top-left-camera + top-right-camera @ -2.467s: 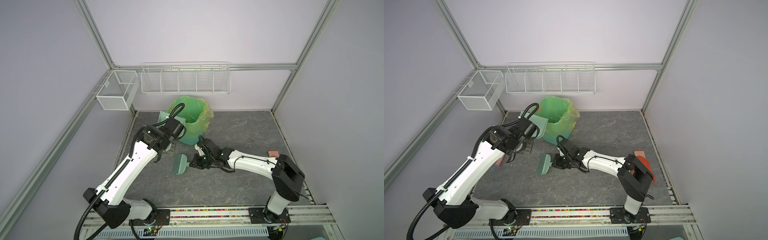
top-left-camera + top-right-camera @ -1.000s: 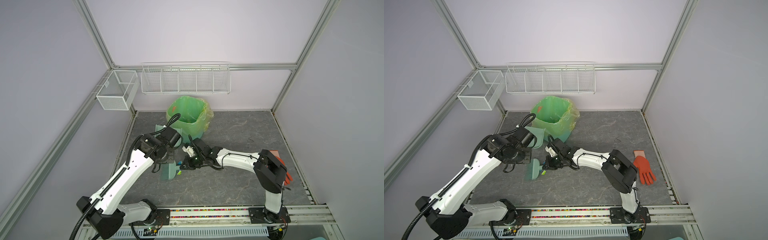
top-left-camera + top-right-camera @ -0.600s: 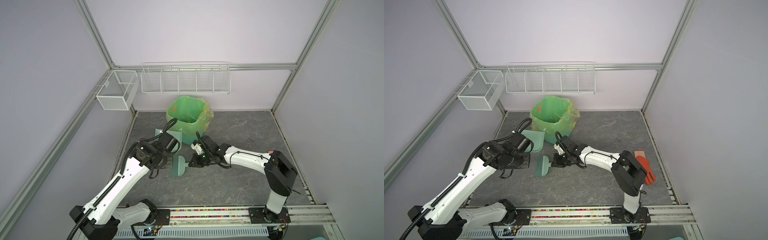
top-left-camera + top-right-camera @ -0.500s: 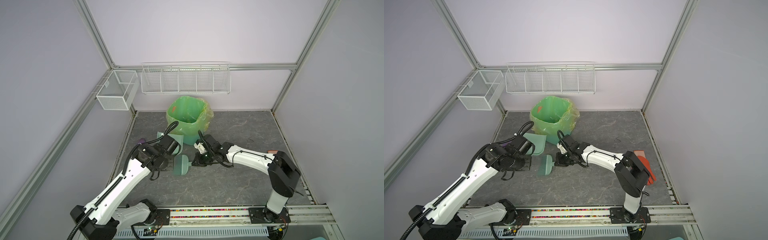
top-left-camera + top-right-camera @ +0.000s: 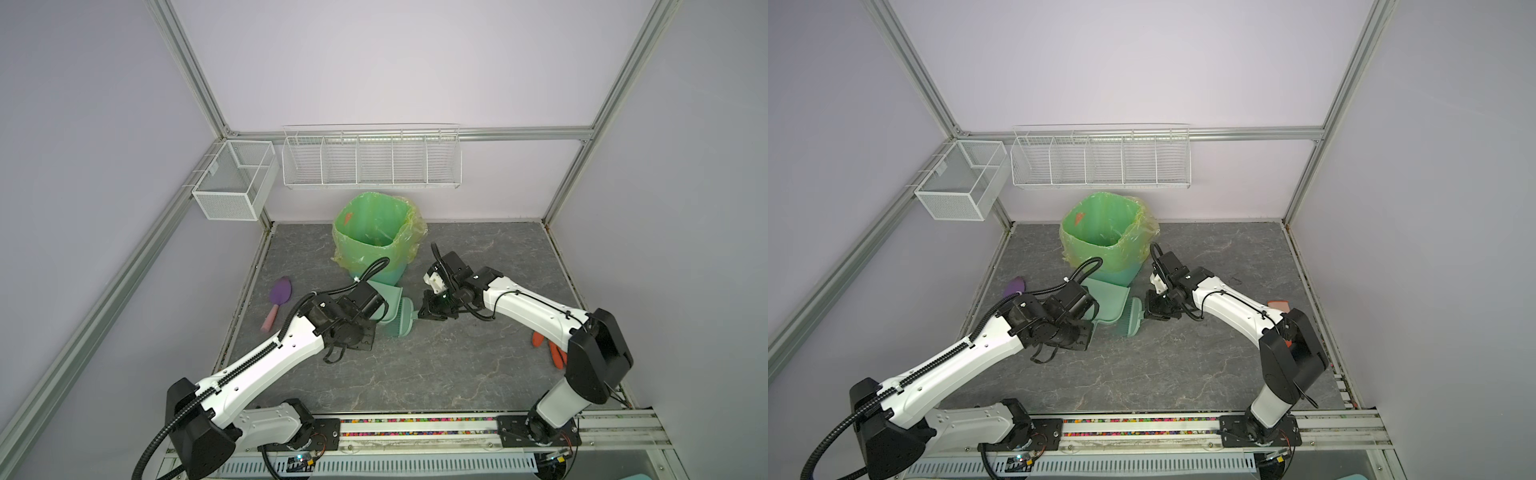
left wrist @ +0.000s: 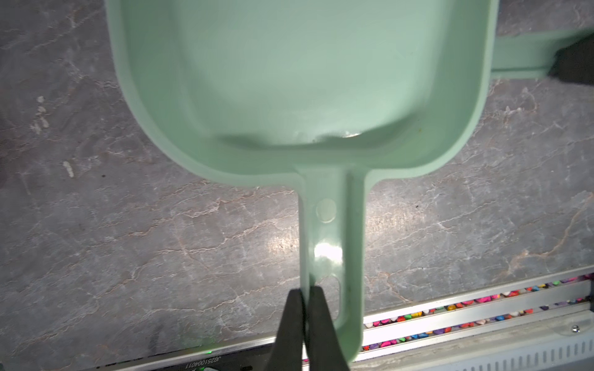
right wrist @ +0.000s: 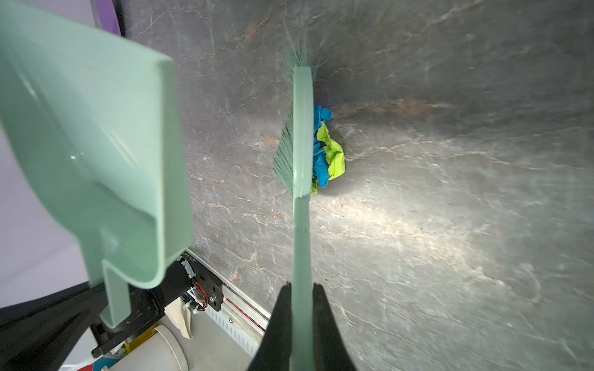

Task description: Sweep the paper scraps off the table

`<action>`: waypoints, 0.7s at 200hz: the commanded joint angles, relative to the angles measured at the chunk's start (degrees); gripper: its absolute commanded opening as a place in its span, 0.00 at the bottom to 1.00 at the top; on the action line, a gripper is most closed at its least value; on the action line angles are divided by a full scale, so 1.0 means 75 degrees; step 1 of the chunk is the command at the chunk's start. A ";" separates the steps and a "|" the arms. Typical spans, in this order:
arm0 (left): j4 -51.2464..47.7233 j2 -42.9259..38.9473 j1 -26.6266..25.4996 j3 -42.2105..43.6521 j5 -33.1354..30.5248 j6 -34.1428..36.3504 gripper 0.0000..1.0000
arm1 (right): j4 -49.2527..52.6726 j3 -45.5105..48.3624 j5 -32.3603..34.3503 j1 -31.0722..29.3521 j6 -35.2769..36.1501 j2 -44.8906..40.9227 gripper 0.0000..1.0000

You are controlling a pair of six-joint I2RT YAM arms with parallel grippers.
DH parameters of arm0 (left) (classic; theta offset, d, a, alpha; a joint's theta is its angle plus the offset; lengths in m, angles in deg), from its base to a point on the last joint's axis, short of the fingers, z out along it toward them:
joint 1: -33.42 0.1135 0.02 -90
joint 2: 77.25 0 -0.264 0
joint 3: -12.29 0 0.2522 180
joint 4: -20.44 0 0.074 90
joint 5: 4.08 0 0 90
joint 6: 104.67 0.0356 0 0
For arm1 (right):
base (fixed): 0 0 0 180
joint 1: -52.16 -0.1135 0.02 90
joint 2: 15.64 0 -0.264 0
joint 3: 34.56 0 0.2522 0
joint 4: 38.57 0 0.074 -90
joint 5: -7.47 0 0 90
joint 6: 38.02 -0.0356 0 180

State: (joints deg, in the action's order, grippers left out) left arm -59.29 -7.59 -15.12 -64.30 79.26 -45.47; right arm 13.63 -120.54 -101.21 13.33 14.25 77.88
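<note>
In both top views the dustpan (image 5: 388, 297) and brush (image 5: 401, 324) meet on the table (image 5: 415, 374). Left wrist: the left claw (image 6: 306, 298) is clenched on the empty dustpan's handle. Right wrist: the right claw (image 7: 301, 290) clamps the brush. The paper scraps (image 7: 329, 151) bunch on the side of the brush away from the dustpan. The dustpan seems lifted, so swept scraps may slip underneath.

Upside-down code, roughly JG251004011, on black plate (image 6: 180, 366)

pale lilac walls (image 5: 395, 62), aluminium corner posts (image 5: 189, 70), long white wire rack (image 5: 371, 160) beside a small mesh basket (image 5: 232, 183)
</note>
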 commanded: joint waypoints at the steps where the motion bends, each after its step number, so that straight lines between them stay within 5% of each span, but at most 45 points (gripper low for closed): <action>1: 0.0374 0.0104 -0.0090 0.0074 0.0146 -0.0027 0.00 | 0.0792 -0.0186 -0.0033 0.0067 0.0240 -0.0477 0.07; 140: 0.0382 0.0297 -0.0315 0.0140 0.0456 0.0008 0.00 | 0.2565 -0.1399 0.0438 0.0990 0.1525 -0.1660 0.07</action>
State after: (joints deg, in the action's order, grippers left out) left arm -57.37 -5.31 -16.17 -63.82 81.82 -44.14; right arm 29.02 -129.77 -99.46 20.22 22.09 67.73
